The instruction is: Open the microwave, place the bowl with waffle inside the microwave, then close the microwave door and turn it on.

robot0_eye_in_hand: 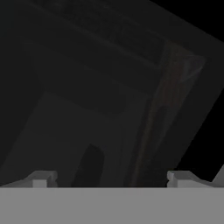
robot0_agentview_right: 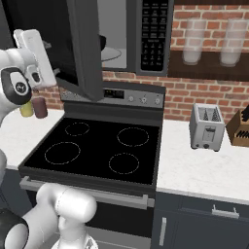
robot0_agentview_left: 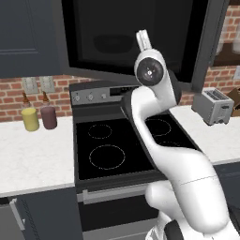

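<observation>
Swinging wide above the stove (robot0_agentview_left: 112, 145), the microwave door (robot0_agentview_left: 136, 33) is seen from the left base camera, with the hand (robot0_agentview_left: 143, 37) raised against its dark glass. The hand is judged released, nothing being grasped.

From the right base camera, the microwave (robot0_agentview_right: 146, 34) is shown open, its door (robot0_agentview_right: 85, 48) standing edge-on, and the hand (robot0_agentview_right: 36, 48) is held just beside it on the outer side. A dark shape within the cavity may be the bowl; this cannot be confirmed.

From the hand camera, fingertips (robot0_eye_in_hand: 41, 178) are spread wide before dark glass. Closing is best done by pressing flat on the door's outer face.
</observation>
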